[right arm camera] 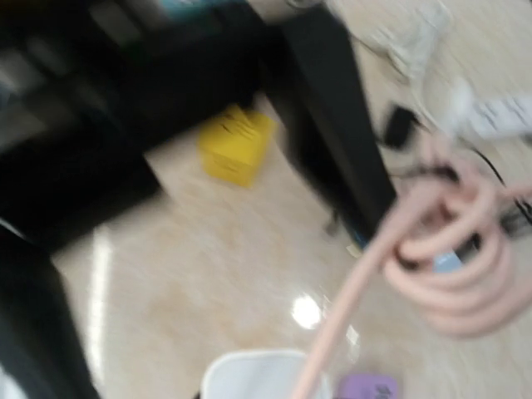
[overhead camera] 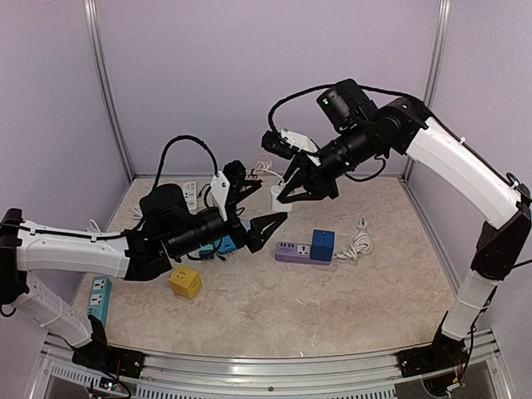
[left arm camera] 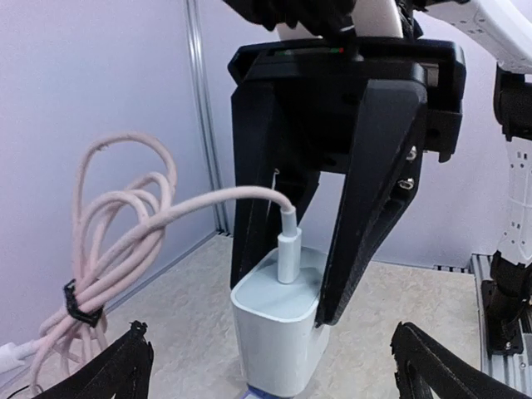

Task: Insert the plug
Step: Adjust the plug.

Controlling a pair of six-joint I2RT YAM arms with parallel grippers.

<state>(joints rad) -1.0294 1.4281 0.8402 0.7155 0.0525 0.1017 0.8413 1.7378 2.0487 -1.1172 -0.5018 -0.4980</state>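
Observation:
A white charger plug (left arm camera: 278,324) with a pink cable (left arm camera: 125,241) stands upright between the black fingers (left arm camera: 370,191) of my right gripper (overhead camera: 287,195), which is shut on its sides. In the blurred right wrist view the charger (right arm camera: 266,376) is at the bottom edge, with the cable (right arm camera: 449,249) coiled to the right. The purple power strip (overhead camera: 293,252) lies on the table below and in front of it. A purple-blue sliver (left arm camera: 259,391) shows just under the charger; I cannot tell if they touch. My left gripper (overhead camera: 266,226) is open and empty, its fingertips (left arm camera: 125,366) pointing at the charger from the left.
A blue socket cube (overhead camera: 322,244) sits on the strip's right end. A yellow cube (overhead camera: 184,283), a teal strip (overhead camera: 100,298) and a blue-teal block (overhead camera: 224,245) lie near my left arm. A white coiled cable (overhead camera: 359,243) lies to the right. White adapters (overhead camera: 189,195) sit at the back.

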